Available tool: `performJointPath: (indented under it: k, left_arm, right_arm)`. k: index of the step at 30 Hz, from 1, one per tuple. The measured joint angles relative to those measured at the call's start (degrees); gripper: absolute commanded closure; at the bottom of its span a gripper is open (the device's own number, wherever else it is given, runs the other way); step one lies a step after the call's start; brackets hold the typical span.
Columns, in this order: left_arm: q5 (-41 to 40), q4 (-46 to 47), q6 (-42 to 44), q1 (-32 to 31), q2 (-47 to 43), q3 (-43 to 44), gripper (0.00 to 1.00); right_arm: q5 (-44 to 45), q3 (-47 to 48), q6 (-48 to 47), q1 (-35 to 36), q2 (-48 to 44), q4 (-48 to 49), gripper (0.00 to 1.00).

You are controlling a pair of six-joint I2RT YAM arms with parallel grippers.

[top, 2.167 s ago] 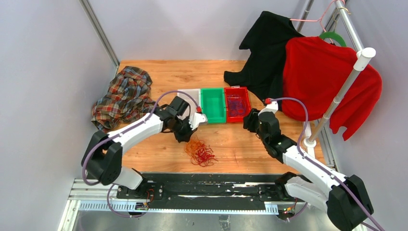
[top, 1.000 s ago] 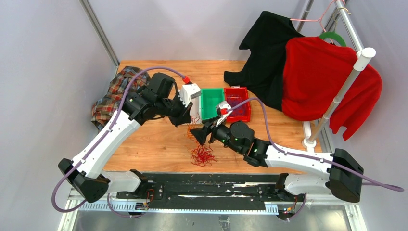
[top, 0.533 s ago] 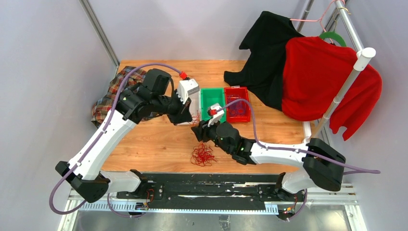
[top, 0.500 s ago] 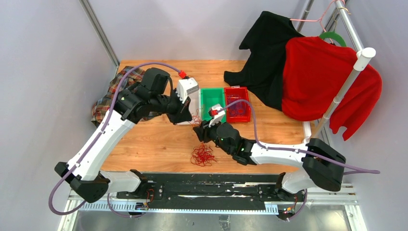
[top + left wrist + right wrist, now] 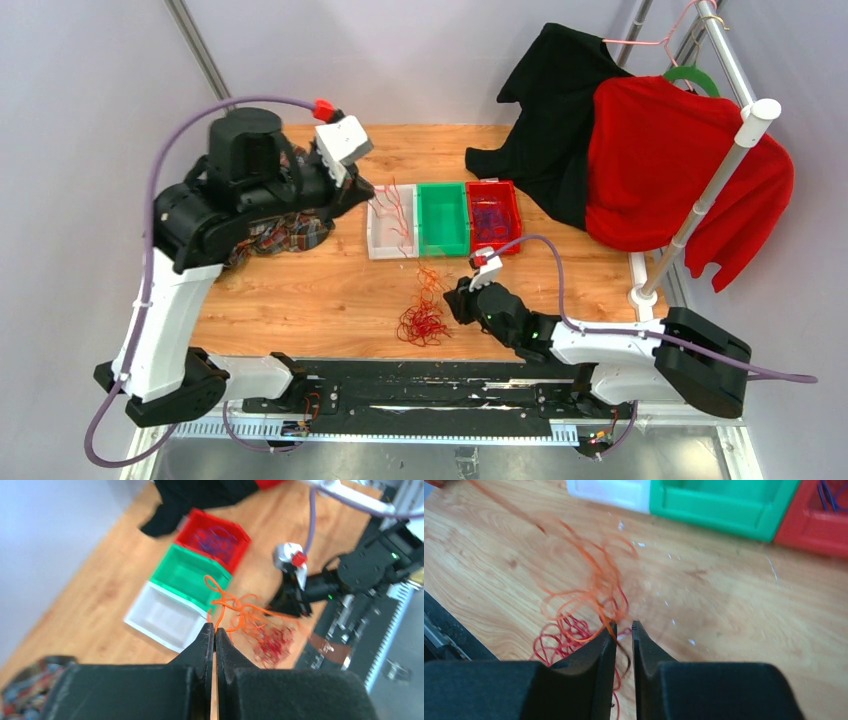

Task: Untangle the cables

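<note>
1. Lifted since half a second ago, the left gripper (image 5: pixel 214 629) now sits higher and closer to the table's (image 5: pixel 330 290) far left corner. The right gripper (image 5: pixel 624 626) has dropped back toward the near edge.
2. Most of the cables (image 5: pixel 422 322) lie as a red and orange heap on the wood, close to the near edge and about midway along it.
3. An orange strand (image 5: pixel 235 611) rises out of that heap in loose loops and passes above the white bin (image 5: pixel 392 254). It ends between the left gripper's tips, which are clenched tight on it.
4. The right gripper hangs low just right of the heap. Its fingers (image 5: pixel 606 642) stand a narrow slit apart, with an orange loop touching the tip of one. Whether anything is actually pinched there cannot be told.
5. Purple-blue strands (image 5: pixel 492 215) rest inside the red bin (image 5: pixel 496 248).
6. The white bin, green bin (image 5: pixel 443 218) and red bin sit touching in a row mid-table, with the red one nearest the right edge.
7. A plaid shirt (image 5: pixel 285 232) lies by the left edge, partly hidden under the left arm.
8. A black garment (image 5: pixel 550 110) and a red sweater (image 5: pixel 670 160) hang over the far right corner.
</note>
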Motion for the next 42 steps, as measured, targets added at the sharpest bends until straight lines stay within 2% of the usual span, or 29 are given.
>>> performJointPath:
  k: [4, 9, 10, 15, 17, 22, 27, 34, 42]
  left_arm:
    - [-3.74, 0.02, 2.27, 0.0, 1.14, 8.96, 1.0]
    - [-7.72, -0.24, 5.44, 0.0, 2.93, 16.59, 1.0]
    - [-8.22, -0.17, 5.92, 0.0, 3.32, 17.64, 1.0]
    - [-7.5, 0.07, 7.28, 0.0, 3.15, 17.2, 1.0]
    - [-5.75, 0.24, 7.21, -0.02, 1.36, 12.92, 1.0]
    - [-0.74, -0.42, 6.14, -0.55, -1.75, 2.95, 1.0]
    - [2.16, -0.63, 5.7, -1.38, -2.05, -1.77, 1.0]
    - [3.76, -0.55, 5.53, -2.16, -2.62, -4.31, 1.0]
    - [5.25, -0.57, 5.95, -2.95, -3.1, -6.88, 1.0]
  right_arm:
    - [0.22, -3.26, 2.4, 0.0, -2.54, -3.32, 0.98]
    - [0.94, -4.92, 5.05, 0.0, -5.46, -8.48, 0.98]
    - [1.33, -5.31, 5.44, 0.0, -6.38, -9.4, 0.93]
    - [3.91, -4.31, 3.91, 0.0, -12.66, -14.86, 0.43]
    - [4.5, -0.96, 1.38, 0.0, -15.5, -16.9, 0.33]
    - [3.69, 13.92, -7.28, -0.02, -18.21, -17.49, 0.3]
    - [-1.92, 25.64, -13.9, -0.02, -17.05, -15.65, 0.29]
    - [-10.93, 32.02, -18.21, -0.02, -11.58, -14.01, 0.28]
    - [-16.04, 35.91, -20.0, -0.02, -5.97, -13.11, 0.27]
